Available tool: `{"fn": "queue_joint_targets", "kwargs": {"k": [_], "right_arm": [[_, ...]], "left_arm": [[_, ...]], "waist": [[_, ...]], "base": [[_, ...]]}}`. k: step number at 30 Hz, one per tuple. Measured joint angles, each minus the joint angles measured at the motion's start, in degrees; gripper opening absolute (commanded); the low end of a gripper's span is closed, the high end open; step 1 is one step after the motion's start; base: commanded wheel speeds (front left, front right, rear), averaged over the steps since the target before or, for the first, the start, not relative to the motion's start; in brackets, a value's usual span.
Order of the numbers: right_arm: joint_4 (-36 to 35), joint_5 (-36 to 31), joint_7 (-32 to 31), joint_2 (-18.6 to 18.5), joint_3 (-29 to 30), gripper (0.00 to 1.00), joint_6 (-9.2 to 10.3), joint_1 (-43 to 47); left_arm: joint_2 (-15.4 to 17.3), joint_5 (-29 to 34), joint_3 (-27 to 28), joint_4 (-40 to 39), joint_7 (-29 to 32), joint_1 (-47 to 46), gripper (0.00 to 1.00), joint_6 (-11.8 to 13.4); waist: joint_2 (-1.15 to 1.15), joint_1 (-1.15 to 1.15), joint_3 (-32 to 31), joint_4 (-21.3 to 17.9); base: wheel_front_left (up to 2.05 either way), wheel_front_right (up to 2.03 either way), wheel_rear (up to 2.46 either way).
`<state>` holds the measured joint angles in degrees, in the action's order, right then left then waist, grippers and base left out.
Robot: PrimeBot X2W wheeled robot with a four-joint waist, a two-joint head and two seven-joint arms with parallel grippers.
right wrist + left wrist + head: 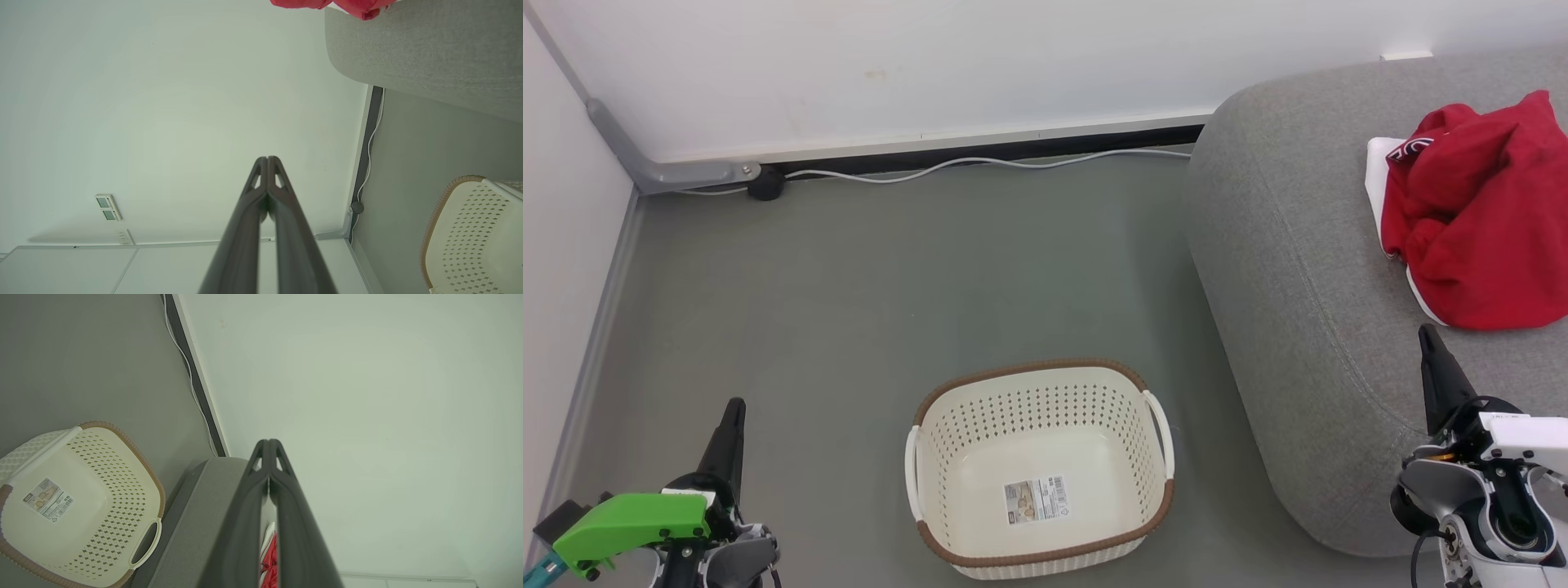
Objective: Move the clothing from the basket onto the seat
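The red clothing (1478,216) with white trim lies crumpled on the grey seat (1290,269) at the right. The cream basket (1040,388) with a brown rim stands on the floor, holding nothing but a barcode sticker on its bottom. My left gripper (735,406) is at the lower left, shut and holding nothing, well left of the basket. My right gripper (1427,332) is shut and holding nothing over the seat's front part, just below the clothing. The left wrist view shows the basket (122,473), the seat (196,522) and a sliver of clothing (270,559) behind my shut left gripper (269,442). In the right wrist view, my right gripper (267,158) is shut.
A white wall (931,65) runs behind, with a white cable (980,163) along its base and a grey conduit (645,159) in the left corner. Grey floor (849,286) lies between the wall, the basket and the seat.
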<state>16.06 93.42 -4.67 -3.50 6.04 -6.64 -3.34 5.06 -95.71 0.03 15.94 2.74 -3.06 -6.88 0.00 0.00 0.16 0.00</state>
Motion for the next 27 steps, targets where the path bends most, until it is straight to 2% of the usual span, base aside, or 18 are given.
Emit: {"fn": "queue_joint_targets", "kwargs": {"k": [27], "right_arm": [[0.0,0.0,-0.3,0.0,0.1,0.0,0.0,0.0]], "left_arm": [[-0.1,0.0,0.2,-0.1,0.2,0.0,0.0,0.0]], "waist": [[0.0,0.0,0.0,0.0]], "base": [[0.0,0.0,0.0]]}}
